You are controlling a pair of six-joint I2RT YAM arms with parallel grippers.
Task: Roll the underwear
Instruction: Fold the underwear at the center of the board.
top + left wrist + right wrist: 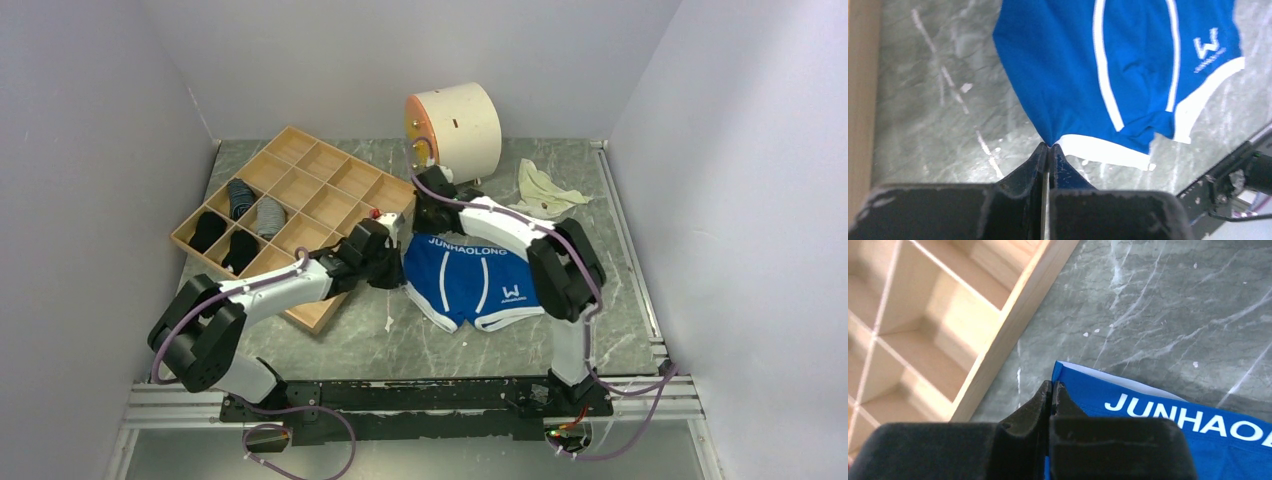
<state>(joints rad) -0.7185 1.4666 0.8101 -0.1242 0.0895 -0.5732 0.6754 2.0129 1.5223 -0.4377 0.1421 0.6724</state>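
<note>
Underwear [470, 280] is lying flat at centre frame. Left gripper [1049, 146] is pinching its leg hem, right gripper [1052, 385] its waistband corner.

top: high at near edge, looking down on whole table [380, 340] | wrists: close, steep down | shared by all: blue underwear [470, 280]

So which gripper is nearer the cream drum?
Right. The right gripper sits just in front of the drum, at the waistband corner of the underwear; the left gripper is farther forward, at its leg hem.
</note>
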